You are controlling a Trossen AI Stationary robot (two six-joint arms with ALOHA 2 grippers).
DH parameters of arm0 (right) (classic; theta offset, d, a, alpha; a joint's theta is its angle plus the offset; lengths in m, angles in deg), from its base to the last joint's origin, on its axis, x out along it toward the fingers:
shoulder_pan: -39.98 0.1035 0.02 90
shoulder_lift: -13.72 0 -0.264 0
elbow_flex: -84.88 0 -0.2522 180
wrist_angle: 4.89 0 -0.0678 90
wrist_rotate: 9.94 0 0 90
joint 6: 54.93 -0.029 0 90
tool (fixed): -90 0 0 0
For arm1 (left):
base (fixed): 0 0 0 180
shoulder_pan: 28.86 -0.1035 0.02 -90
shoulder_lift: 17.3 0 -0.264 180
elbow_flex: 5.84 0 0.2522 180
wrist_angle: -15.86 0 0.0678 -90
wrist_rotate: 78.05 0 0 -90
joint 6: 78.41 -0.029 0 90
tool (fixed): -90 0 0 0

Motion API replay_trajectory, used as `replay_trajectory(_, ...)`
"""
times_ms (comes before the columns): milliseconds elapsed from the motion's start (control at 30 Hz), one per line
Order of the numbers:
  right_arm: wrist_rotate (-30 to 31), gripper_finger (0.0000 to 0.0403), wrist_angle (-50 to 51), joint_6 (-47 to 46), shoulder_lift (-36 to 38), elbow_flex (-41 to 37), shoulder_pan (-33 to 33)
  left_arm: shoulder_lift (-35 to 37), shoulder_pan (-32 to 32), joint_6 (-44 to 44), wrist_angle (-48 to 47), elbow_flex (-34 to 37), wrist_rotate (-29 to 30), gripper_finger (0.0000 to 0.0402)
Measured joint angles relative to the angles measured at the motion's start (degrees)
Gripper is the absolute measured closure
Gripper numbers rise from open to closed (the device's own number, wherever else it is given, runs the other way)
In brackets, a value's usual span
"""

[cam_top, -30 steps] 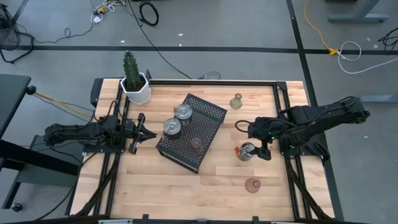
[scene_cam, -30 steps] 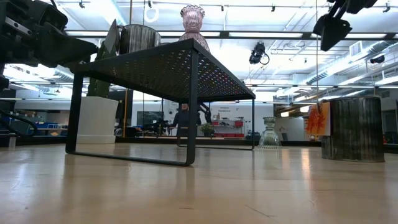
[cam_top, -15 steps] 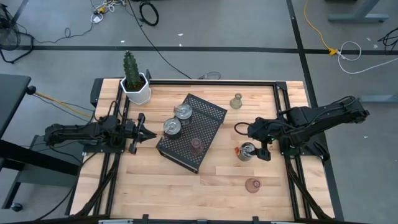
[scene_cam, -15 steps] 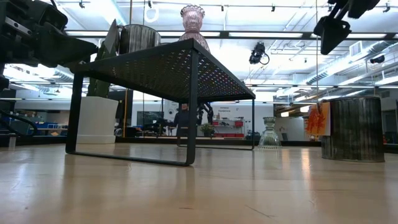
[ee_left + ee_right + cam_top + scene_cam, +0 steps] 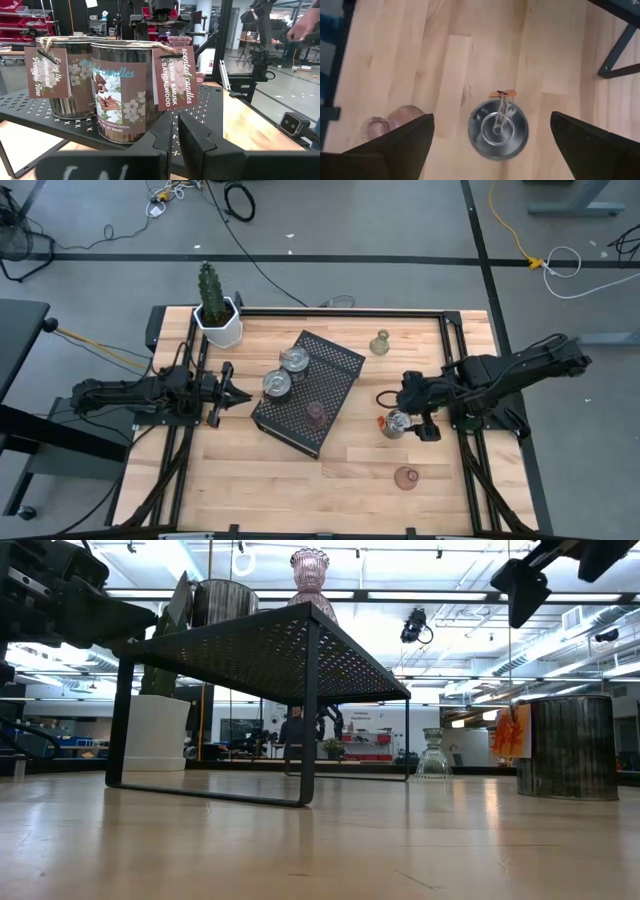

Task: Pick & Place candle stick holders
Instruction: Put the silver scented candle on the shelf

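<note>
R gripper (image 5: 490,131) open wide, fingers (image 5: 395,142) either side of silver holder (image 5: 498,129) below, not touching. Pink holder (image 5: 390,120) near one finger. L gripper (image 5: 176,132) shut, just before 2 tins (image 5: 125,90) on tray (image 5: 210,107).

We see the right gripper (image 5: 407,416) over a silver holder (image 5: 396,423), which sits between its spread fingers. A pink holder (image 5: 405,477) stands close to one of them. The left gripper (image 5: 237,394), fingers together, points at the tray (image 5: 338,365), just beside its edge.
</note>
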Motion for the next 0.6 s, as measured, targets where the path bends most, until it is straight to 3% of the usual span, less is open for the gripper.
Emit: replay_trajectory(600,0.00,0.0004,1.06,1.29,-9.18,0.00,0.00,0.01,-0.01,0.02,0.01,0.00,0.01,0.0367)
